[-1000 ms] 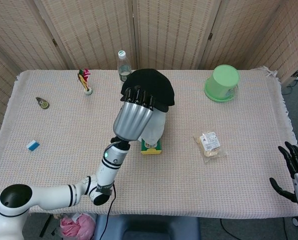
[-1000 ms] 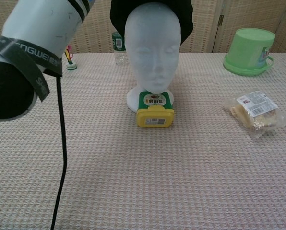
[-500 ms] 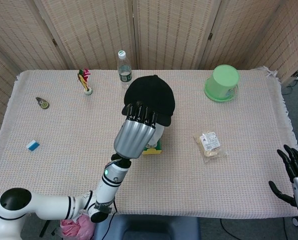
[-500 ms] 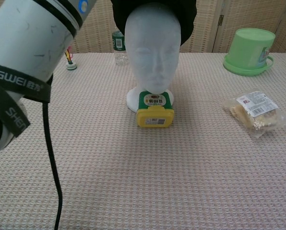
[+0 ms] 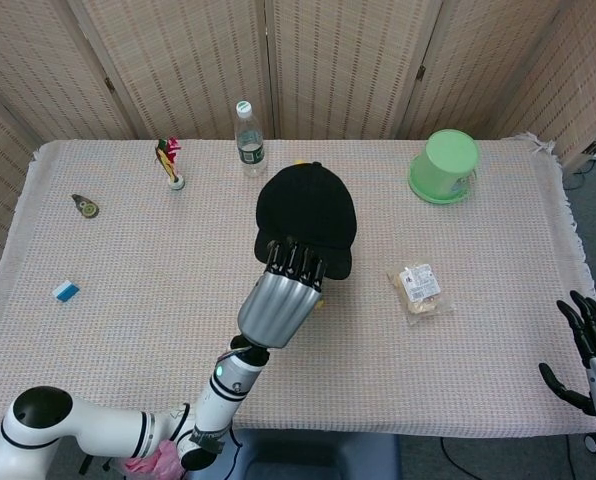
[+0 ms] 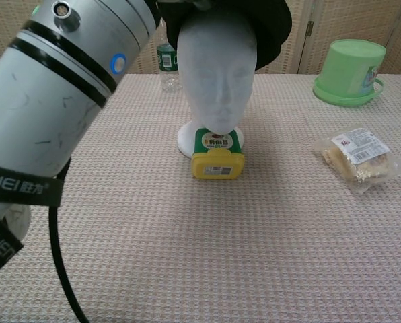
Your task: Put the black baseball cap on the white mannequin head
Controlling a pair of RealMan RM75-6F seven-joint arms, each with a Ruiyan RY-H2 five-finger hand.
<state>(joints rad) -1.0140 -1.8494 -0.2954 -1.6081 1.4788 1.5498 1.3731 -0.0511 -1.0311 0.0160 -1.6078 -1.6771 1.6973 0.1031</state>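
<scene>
The black baseball cap (image 5: 308, 215) sits over the top of the white mannequin head (image 6: 217, 74), its brim toward me. In the chest view the cap (image 6: 271, 30) shows as a dark edge above the face. My left hand (image 5: 283, 295) grips the cap's brim from the near side, fingers curled over its edge, and hides the mannequin's face from above. My left forearm (image 6: 59, 114) fills the left of the chest view. My right hand (image 5: 593, 350) hangs open off the table's near right corner, holding nothing.
A yellow and green jar (image 6: 217, 156) lies at the mannequin's base. A green bucket (image 5: 444, 165) stands upside down at the back right, a snack bag (image 5: 420, 288) lies right of centre, a water bottle (image 5: 246, 138) at the back. Small items sit far left.
My left hand has drawn the cap forward and toward me over the mannequin's crown, so it now covers the head from above. The right hand has barely moved.
</scene>
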